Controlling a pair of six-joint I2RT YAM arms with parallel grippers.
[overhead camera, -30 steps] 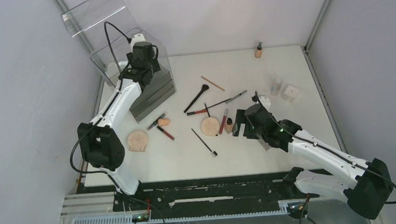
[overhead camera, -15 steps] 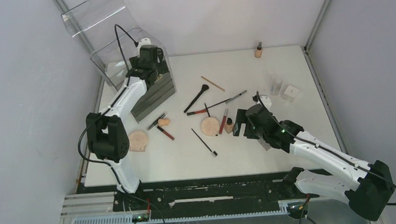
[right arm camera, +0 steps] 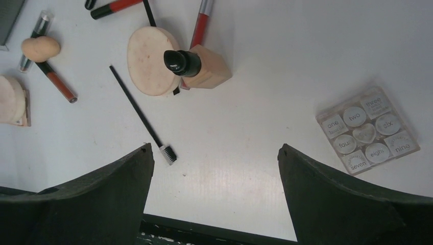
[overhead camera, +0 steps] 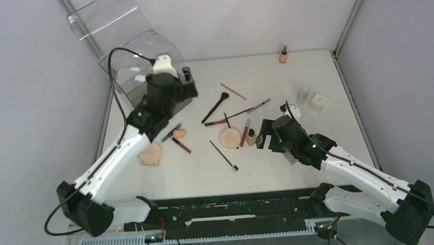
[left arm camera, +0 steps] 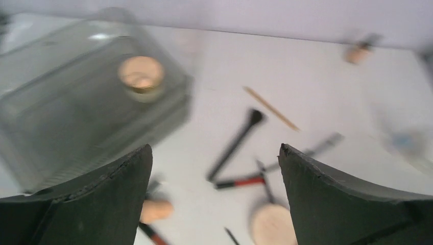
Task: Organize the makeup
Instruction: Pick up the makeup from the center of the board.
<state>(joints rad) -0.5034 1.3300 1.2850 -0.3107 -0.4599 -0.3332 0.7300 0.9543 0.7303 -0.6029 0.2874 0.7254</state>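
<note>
The makeup lies scattered on the white table (overhead camera: 292, 77). My left gripper (overhead camera: 190, 83) (left arm camera: 215, 148) hangs open and empty at the right end of the clear drawer box (overhead camera: 136, 76), above the table. Through a blur, the left wrist view shows a small glass jar with a gold lid inside the box (left arm camera: 66, 117). My right gripper (overhead camera: 262, 135) (right arm camera: 215, 146) is open and empty, just right of a beige bottle (overhead camera: 251, 136) (right arm camera: 204, 65) with a black cap. A red lip tube lies between that bottle and a tan compact (overhead camera: 230, 137) (right arm camera: 148, 61). A thin black brush (overhead camera: 224, 155) (right arm camera: 138, 109) lies near my right gripper's left finger.
A peach sponge (overhead camera: 179, 134) (right arm camera: 40, 48), red lip tubes (right arm camera: 201, 23) and a second compact (overhead camera: 151, 154) lie mid-left. A large black brush (overhead camera: 216, 107) and a wooden stick (overhead camera: 232, 91) lie further back. A white cube box (overhead camera: 318, 101) and a small bottle (overhead camera: 283, 54) stand far right. A clear palette (right arm camera: 366, 130) lies beside my right gripper.
My left gripper has opened wide and risen a little toward the right. The right arm has barely moved.
</note>
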